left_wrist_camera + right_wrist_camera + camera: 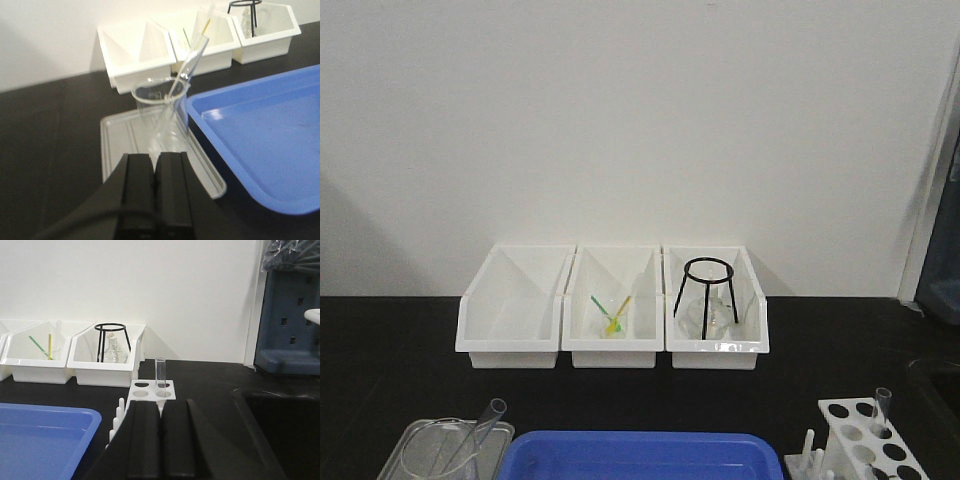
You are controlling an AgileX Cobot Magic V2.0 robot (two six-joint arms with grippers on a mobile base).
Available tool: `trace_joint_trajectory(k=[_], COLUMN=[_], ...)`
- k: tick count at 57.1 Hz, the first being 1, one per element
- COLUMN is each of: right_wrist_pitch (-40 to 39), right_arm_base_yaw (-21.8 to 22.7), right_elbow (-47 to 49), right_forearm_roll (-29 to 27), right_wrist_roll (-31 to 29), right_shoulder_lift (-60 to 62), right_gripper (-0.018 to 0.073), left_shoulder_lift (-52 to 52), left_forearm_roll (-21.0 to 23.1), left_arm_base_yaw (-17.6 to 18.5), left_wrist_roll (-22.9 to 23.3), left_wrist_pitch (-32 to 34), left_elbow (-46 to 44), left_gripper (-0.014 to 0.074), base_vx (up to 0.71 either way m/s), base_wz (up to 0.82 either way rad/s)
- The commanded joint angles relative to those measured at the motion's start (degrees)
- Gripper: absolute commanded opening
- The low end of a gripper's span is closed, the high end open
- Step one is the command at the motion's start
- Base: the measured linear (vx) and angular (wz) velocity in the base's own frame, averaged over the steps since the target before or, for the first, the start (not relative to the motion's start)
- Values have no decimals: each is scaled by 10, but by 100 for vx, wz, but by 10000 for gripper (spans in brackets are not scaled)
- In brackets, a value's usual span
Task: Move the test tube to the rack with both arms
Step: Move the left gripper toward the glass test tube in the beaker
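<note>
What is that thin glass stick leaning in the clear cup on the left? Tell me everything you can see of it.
It is a test tube: a slender tube of clear glass with an open, rimmed top, and it looks empty. It stands tilted inside the clear beaker, with its lower end down in the cup and its upper part leaning on the rim and sticking out well above it. Only the beaker touches it. The left gripper sits short of it, jaws together.
</note>
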State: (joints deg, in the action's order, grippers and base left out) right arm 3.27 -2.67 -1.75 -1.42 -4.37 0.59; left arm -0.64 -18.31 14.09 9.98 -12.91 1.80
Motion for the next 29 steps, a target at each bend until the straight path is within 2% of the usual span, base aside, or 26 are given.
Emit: trace_joint_trajectory(k=[1,6,14,23,29], right_wrist_pitch=[-49,-49,-56,-101,-163], right_arm_base_yaw=[3,3,3,3,3], right_elbow=[-10,-10,-10,-10,13], right_forearm_roll=[5,5,5,3,-46], right_wrist_roll=[0,0,0,0,44], right_shoulder_lift=[5,5,5,5,5], right_gripper=[-12,-11,-11,-11,-11], left_shoulder_lift=[-8,-8,-8,-8,-8], left_forearm_roll=[-36,-22,60,56,63], left_arm_base_yaw=[0,0,0,0,0], left_wrist_roll=[2,24,109,111,113], left_wrist_pitch=[65,81,124,144,219], left_elbow=[-17,-17,-17,-22,-34], left_gripper=[-4,-4,-4,-4,-4], base_vx=[0,0,0,0,0], base_wz=[0,0,0,0,0])
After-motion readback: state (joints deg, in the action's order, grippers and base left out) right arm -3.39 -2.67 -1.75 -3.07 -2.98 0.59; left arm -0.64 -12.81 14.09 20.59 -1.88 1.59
